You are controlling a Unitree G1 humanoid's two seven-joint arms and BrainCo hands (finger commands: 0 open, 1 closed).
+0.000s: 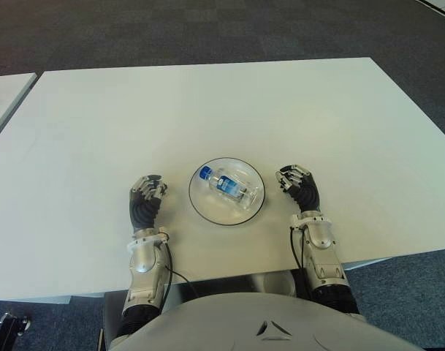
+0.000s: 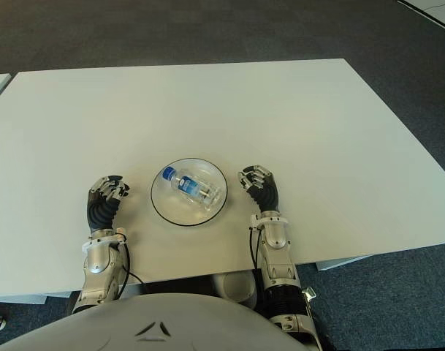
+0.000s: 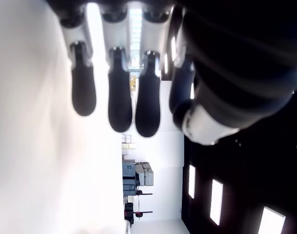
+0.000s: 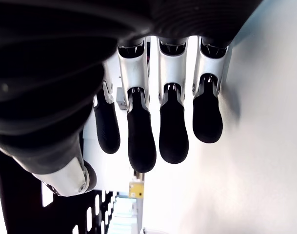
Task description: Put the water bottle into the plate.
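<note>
I see the water bottle lying on its side inside the plate, blue cap toward 10 o'clock and base toward 4 o'clock. The plate sits on the white counter, near its front edge. My left robot hand shows at 9 o'clock of the plate, just beside it, fingers loosely bent and holding nothing. My right robot hand shows at 3 o'clock of the plate, fingers likewise relaxed and empty. Neither hand touches the plate.
</note>
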